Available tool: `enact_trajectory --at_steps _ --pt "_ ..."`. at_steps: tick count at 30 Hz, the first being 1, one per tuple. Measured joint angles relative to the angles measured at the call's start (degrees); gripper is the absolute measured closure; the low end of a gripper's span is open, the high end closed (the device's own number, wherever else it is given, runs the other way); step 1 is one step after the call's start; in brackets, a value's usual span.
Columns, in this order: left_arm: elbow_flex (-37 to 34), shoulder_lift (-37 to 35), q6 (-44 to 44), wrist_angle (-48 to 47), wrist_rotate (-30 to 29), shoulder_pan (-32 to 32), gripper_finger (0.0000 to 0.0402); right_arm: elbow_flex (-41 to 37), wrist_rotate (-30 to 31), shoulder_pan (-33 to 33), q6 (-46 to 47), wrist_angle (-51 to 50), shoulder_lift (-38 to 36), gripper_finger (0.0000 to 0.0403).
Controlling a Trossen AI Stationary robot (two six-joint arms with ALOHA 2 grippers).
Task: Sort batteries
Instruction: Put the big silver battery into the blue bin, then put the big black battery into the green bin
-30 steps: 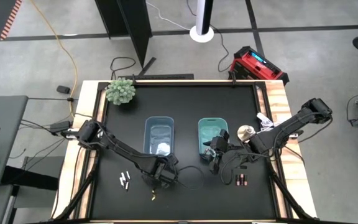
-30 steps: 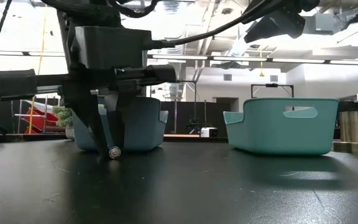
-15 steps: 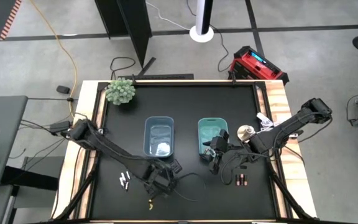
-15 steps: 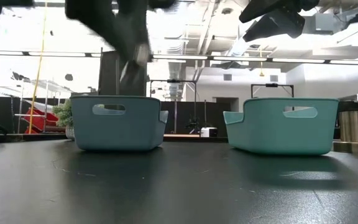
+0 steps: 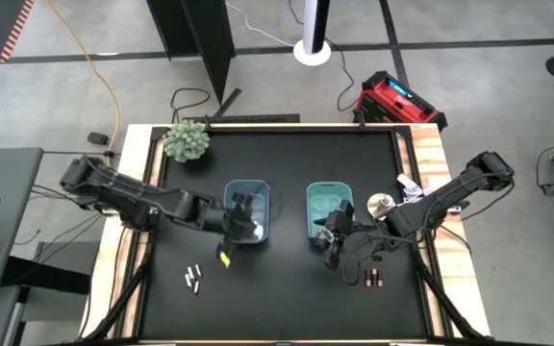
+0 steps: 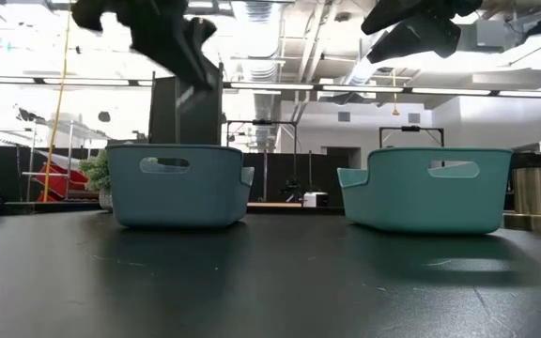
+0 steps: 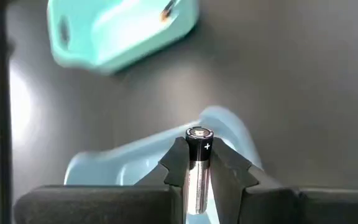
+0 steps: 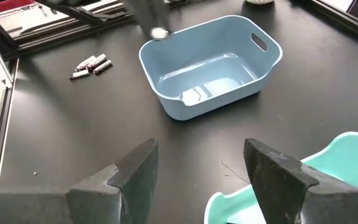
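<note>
My left gripper is shut on a silver battery with a black plus end and hangs above the blue bin, well off the table in the low view. My right gripper is open and waits by the near side of the teal bin. A few whitish batteries lie on the table left of the bins and show again in the right wrist view. Dark batteries lie near the right arm. My left gripper pinches the battery between its two fingers. The battery lies along the fingers, and its black plus end sticks out past their tips. It is lifted clear, above the blue bin.
A potted plant stands at the far left corner and a round cup right of the teal bin. A cable of my right arm loops over the black table near the bins. Wooden rails edge the table.
My left gripper has risen from the table near its near edge, where it had the battery on the surface, and has swung toward the far edge until it is over the blue bin, carrying the battery clear of the table.
</note>
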Motion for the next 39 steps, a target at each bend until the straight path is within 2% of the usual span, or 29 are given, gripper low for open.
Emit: enact_trajectory --at_steps 7,9,15,18,23,28,32,35,39 --pt "-9.7 -1.1 -4.7 7.3 2.1 5.8 0.0364 0.0 0.0 0.0 -0.3 0.0 0.0 0.0149" --pt "-10.2 -1.1 -5.5 8.0 1.8 6.6 0.0334 0.0 0.0 0.0 -0.3 0.0 0.0 0.0149" --pt "-10.2 -1.6 -5.2 7.9 -0.2 7.0 0.0196 0.0 0.0 0.0 -0.3 0.0 0.0 0.0149" --pt "-10.2 -2.0 -6.6 7.5 0.2 7.0 0.0157 0.0 -0.1 0.0 -0.9 -0.2 0.0 0.0149" --pt "-10.2 -4.9 -13.9 6.4 -0.7 5.8 0.0143 0.0 0.1 2.8 -6.1 -0.6 0.0 0.0149" --pt "-10.2 -9.6 -17.0 7.6 -5.4 0.0 0.0142 0.0 2.9 7.6 -7.3 -1.6 -1.0 0.0149" --pt "-10.2 -13.1 -18.4 9.5 -11.4 -5.5 0.0142 0.0 4.1 11.1 -1.2 -6.4 -2.7 0.0149" --pt "-10.2 -14.4 -20.6 9.0 -15.9 -9.3 0.0142 0.1 3.7 14.5 8.0 -14.2 -3.2 0.0149" --pt "-10.2 -14.4 -22.9 7.5 -21.2 -13.9 0.0141 0.1 -3.6 19.3 25.8 -27.1 -2.2 0.0149"
